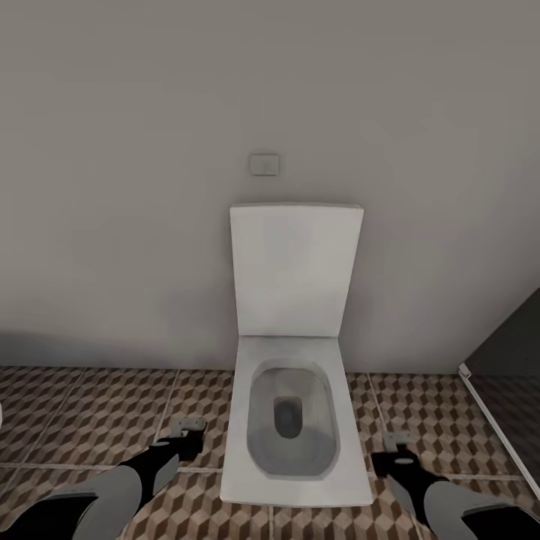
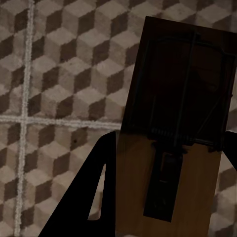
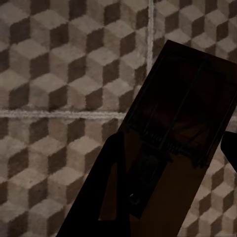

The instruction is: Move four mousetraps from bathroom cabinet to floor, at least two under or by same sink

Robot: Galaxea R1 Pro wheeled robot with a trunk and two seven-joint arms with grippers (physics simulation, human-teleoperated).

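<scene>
My left gripper (image 1: 185, 437) hangs low over the cube-patterned bathroom floor (image 1: 97, 412), shut on a mousetrap (image 2: 175, 133), a brown wooden board with dark wire, gripped at one end between dark fingers (image 2: 94, 197). On the other side of the toilet, my right gripper (image 1: 396, 450) is shut on a second mousetrap (image 3: 177, 143), held tilted above the tiles (image 3: 59, 89). In the head view the traps are hidden beneath the grippers. The cabinet and the sink are out of view.
A white square-bowled toilet (image 1: 292, 442) with its lid up stands straight ahead between my arms, against a grey wall with a flush plate (image 1: 264, 163). A dark panel with a white bottom rail (image 1: 495, 420) closes off the right side.
</scene>
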